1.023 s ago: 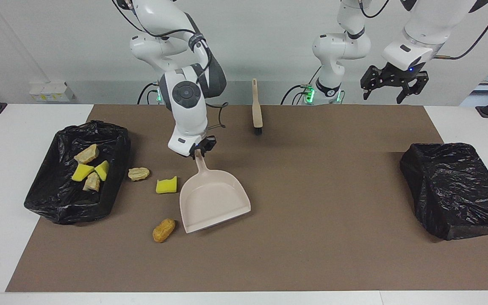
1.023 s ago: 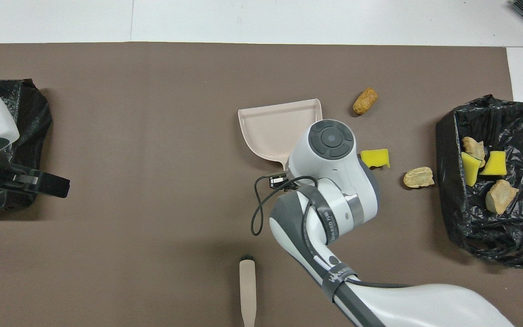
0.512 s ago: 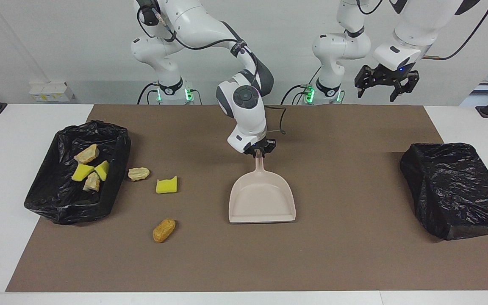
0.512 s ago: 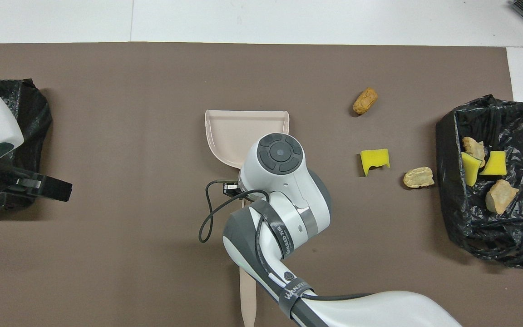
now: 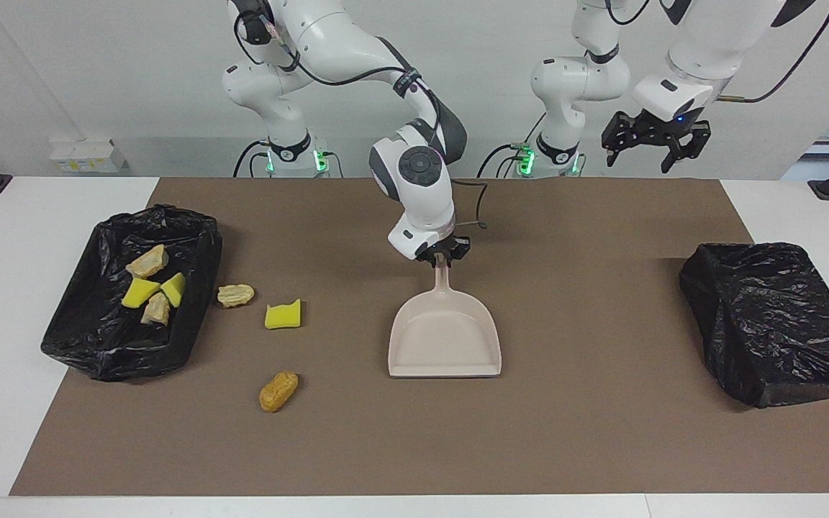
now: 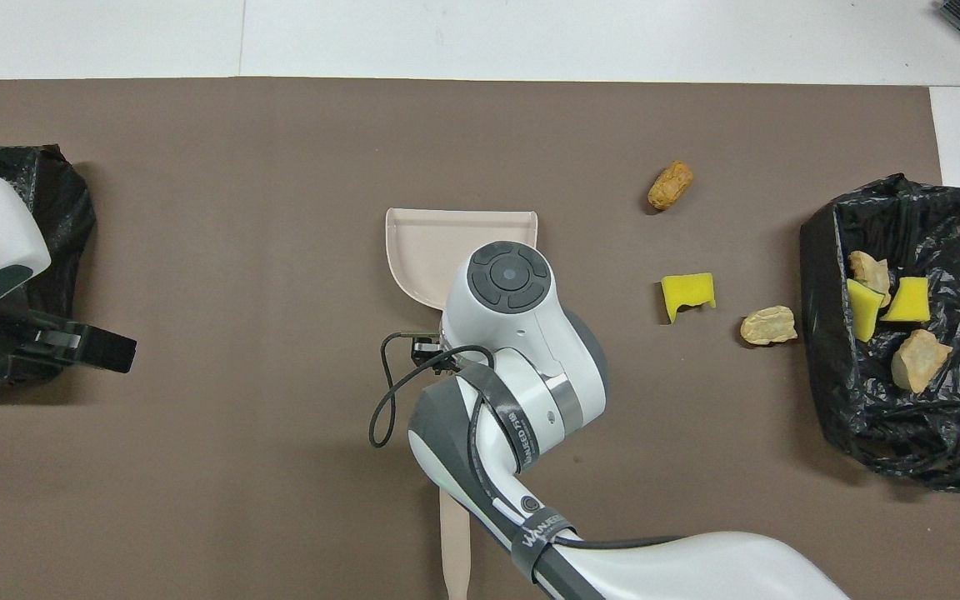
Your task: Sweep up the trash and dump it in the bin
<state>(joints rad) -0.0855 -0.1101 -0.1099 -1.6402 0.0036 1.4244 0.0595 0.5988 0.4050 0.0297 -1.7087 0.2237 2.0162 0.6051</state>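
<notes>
My right gripper (image 5: 443, 255) is opening at the handle of the beige dustpan (image 5: 445, 342), which lies flat at the middle of the brown mat; the pan also shows in the overhead view (image 6: 447, 242). Three scraps lie on the mat toward the right arm's end: a golden-brown lump (image 5: 278, 391), a yellow sponge chunk (image 5: 283, 315) and a tan lump (image 5: 235, 294). Several more scraps (image 5: 147, 262) lie in the black-lined bin (image 5: 98, 345) at that end. My left gripper (image 5: 655, 147) is open and empty, raised over the left arm's end.
A second black-lined bin (image 5: 767, 324) stands at the left arm's end of the table. The brush's beige handle (image 6: 453, 542) lies near the robots' edge, mostly covered by the right arm. The brown mat (image 5: 601, 432) covers most of the table.
My right gripper has carried the dustpan from beside the yellow sponge to the middle of the mat and turned it square. The left gripper has shifted slightly. The scraps have not moved.
</notes>
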